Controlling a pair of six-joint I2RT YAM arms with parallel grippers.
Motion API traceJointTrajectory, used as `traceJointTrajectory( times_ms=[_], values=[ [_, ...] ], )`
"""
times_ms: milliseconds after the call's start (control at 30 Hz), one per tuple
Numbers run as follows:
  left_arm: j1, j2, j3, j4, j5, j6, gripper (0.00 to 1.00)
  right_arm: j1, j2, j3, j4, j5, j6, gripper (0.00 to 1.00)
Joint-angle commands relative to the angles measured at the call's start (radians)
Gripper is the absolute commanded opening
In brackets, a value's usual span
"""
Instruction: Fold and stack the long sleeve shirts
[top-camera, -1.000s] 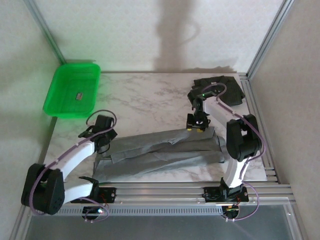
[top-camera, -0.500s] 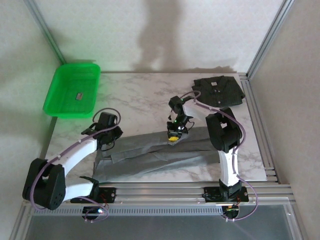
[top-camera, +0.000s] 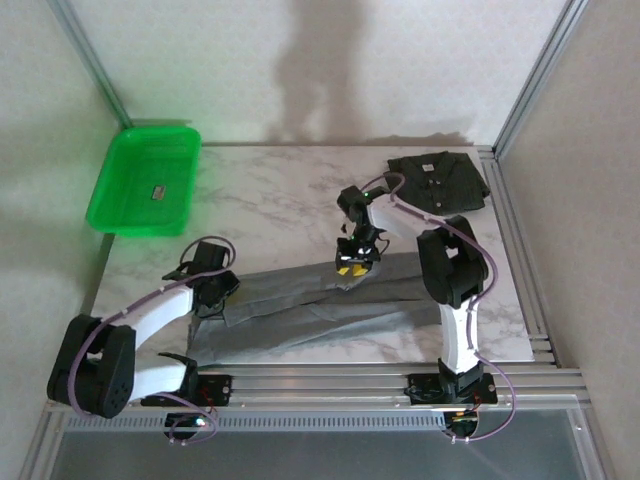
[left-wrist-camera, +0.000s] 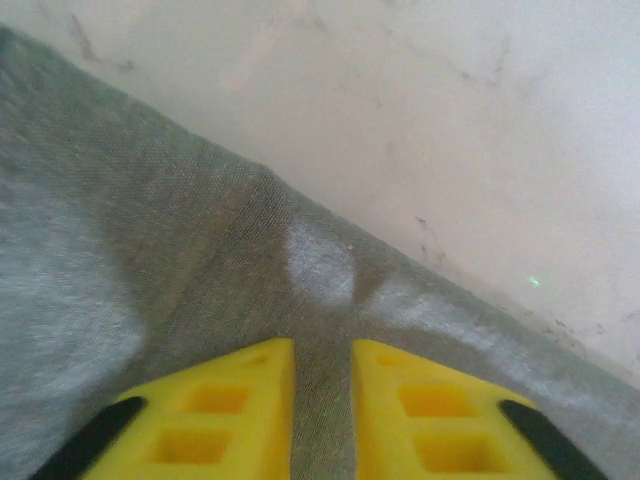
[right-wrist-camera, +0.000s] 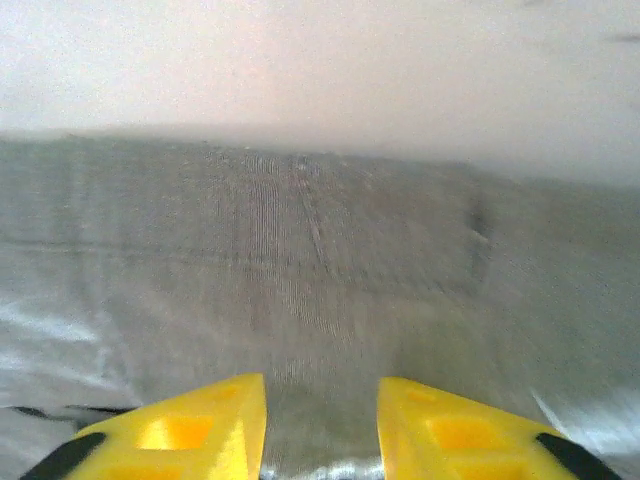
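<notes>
Grey shirt (top-camera: 320, 310) laid lengthwise across the near desk (top-camera: 280, 205), left hand (left-wrist-camera: 322, 352) narrowly parted on its left end, right hand (right-wrist-camera: 322, 390) spread over its far edge, charcoal shirt (top-camera: 438, 182) folded at far-right corner

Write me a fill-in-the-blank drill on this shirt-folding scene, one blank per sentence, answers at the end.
1. The tray at the far left corner of the table is coloured ____.
2. The dark shirt lies folded at the table's far ____ corner.
3. The left claw and the right claw are both at the spread-out shirt, whose colour is ____.

Answers: green; right; grey
</notes>
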Motion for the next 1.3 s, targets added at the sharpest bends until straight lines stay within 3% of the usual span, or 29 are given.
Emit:
traceJointTrajectory(
  times_ms=[0,67,167,267,433,500,567,700,800,900,967,1033,1067,1167,1267],
  values=[
    [0.01,-0.102,0.128,-0.123,-0.073,0.002,0.52,-0.067,-0.156,0.014,-0.14,0.147,0.058,0.46],
    [0.007,-0.113,0.199,-0.189,-0.091,0.022,0.64,-0.136,-0.19,-0.068,-0.173,0.206,0.108,0.49],
    [-0.003,-0.059,0.257,-0.195,-0.039,0.103,0.65,-0.217,-0.182,-0.186,-0.125,0.241,0.153,0.48],
    [-0.026,0.073,0.3,-0.182,0.03,0.191,0.62,-0.217,-0.121,-0.22,-0.04,0.241,0.173,0.46],
    [-0.022,0.216,0.224,-0.134,0.106,0.198,0.48,-0.192,0.018,-0.14,0.041,0.219,0.218,0.43],
    [-0.011,0.239,0.183,-0.156,0.05,0.172,0.41,-0.158,0.091,-0.044,0.018,0.221,0.223,0.43],
    [0.003,0.254,0.151,-0.161,0.024,0.158,0.41,-0.124,0.178,0.075,-0.019,0.237,0.231,0.43],
    [0.018,0.305,0.11,-0.196,-0.009,0.122,0.34,-0.103,0.435,0.448,-0.113,0.253,0.296,0.43],
    [0.023,0.287,0.082,-0.193,-0.016,0.093,0.37,-0.101,0.667,0.893,-0.145,0.147,0.332,0.44],
    [0.025,0.265,0.059,-0.148,0.046,0.067,0.38,-0.109,0.879,1.266,-0.031,-0.012,0.429,0.48],
    [0.024,0.275,0.049,-0.129,0.097,0.065,0.39,-0.121,0.925,1.238,0.297,-0.201,0.608,0.51],
    [0.014,0.28,0.046,-0.142,0.145,0.07,0.41,-0.12,0.943,1.198,0.602,-0.258,0.757,0.55],
    [0.011,0.274,0.035,-0.131,0.185,0.069,0.42,-0.121,0.952,1.215,0.66,-0.266,0.786,0.58],
    [0.003,0.299,0.012,-0.113,0.329,0.067,0.49,-0.135,0.933,1.328,0.646,-0.29,0.752,0.62],
    [-0.001,0.291,0.058,-0.165,0.355,0.099,0.57,-0.155,0.76,1.32,0.476,-0.273,0.566,0.67]
  ],
)
